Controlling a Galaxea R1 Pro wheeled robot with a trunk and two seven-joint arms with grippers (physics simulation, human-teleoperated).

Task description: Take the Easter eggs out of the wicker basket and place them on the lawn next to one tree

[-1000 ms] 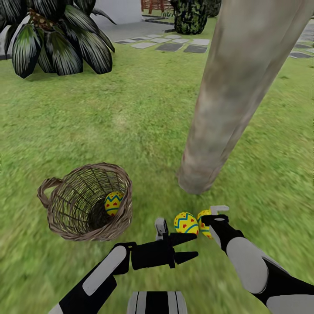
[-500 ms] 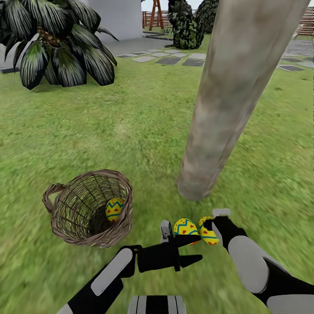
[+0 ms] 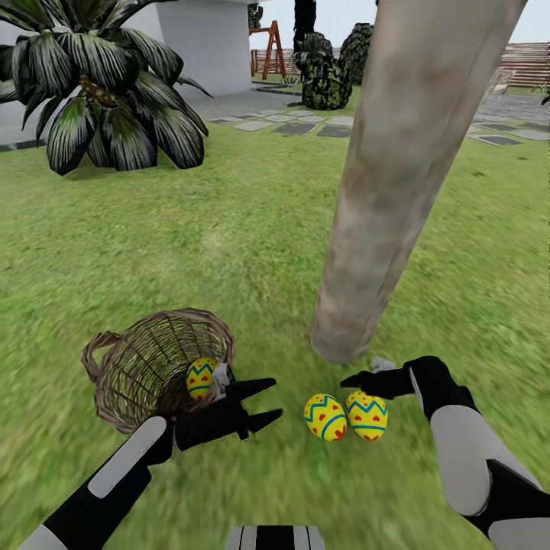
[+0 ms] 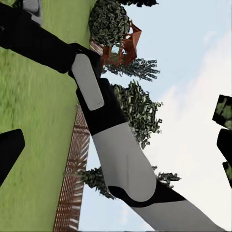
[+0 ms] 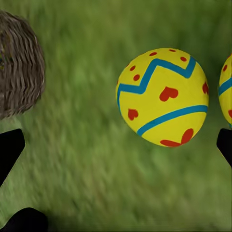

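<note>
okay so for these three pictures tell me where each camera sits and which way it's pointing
Head view: on the head, looking forward and down at the tree, wicker basket, both arms.
Left wrist view: on the left arm, aimed sideways past the right arm toward fence and sky.
Right wrist view: on the right arm, looking down at an egg on grass.
Shared: head and right wrist views show that egg and the basket.

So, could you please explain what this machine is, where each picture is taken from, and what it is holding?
It is a simulated two-armed robot on wheels. The big picture comes from its head camera, looking down over both arms; the other two come from cameras near each gripper.

Two Easter eggs lie on the lawn beside the tree. A third egg sits inside the wicker basket.

The left gripper, beside the basket, and the right gripper, above the eggs, are both open and hold nothing.
</note>
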